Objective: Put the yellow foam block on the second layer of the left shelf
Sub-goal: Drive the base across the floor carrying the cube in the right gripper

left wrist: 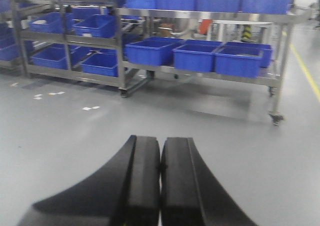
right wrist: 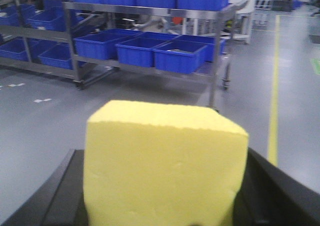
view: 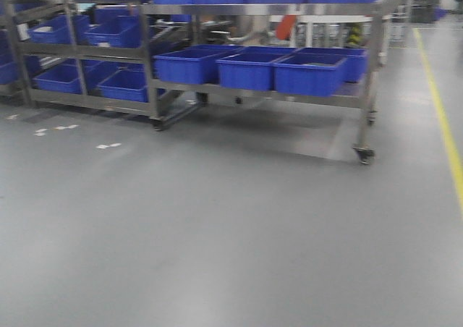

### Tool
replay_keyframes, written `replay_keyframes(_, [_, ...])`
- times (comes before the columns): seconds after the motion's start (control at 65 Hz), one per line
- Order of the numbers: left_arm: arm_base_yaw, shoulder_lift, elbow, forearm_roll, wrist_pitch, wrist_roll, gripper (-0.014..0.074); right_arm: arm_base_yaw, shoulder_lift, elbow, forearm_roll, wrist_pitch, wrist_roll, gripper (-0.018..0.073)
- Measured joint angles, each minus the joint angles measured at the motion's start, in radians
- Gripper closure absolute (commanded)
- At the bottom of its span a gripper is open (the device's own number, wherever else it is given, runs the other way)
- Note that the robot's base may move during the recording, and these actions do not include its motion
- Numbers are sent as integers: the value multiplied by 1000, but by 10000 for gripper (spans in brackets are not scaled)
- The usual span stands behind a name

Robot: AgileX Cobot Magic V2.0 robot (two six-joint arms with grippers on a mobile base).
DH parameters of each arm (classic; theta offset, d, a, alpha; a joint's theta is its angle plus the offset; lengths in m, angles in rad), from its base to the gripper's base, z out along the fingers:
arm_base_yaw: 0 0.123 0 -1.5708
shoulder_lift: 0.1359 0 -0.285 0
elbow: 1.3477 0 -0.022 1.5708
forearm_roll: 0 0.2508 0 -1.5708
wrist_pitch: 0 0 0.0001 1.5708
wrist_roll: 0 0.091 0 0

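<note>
Yellow foam block (right wrist: 165, 161) is sitting between the black fingers (right wrist: 55, 196) of the right gripper (right wrist: 165, 206), filling the lower middle of the right wrist view. The jaws are standing wide, flanking and gripping its two sides. Its faces are looking matte, finely grained and plain, with slightly ragged top edges. The left gripper (left wrist: 160, 186) is showing two smooth, curved black fingers pressed together at the bottom of its view, holding nothing. Beyond, blue plastic bins (view: 249, 70) are resting on a wheeled metal rack (view: 289, 9) across the upper frame, above a smooth grey floor (view: 217, 233) with a yellow line (view: 443, 124) running along the right edge.
</note>
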Motion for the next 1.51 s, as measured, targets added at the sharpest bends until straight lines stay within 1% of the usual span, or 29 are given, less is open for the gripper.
replay_keyframes(1.507, [0,0,0,0,0,0,460,0,0,0,-2,0,0,239])
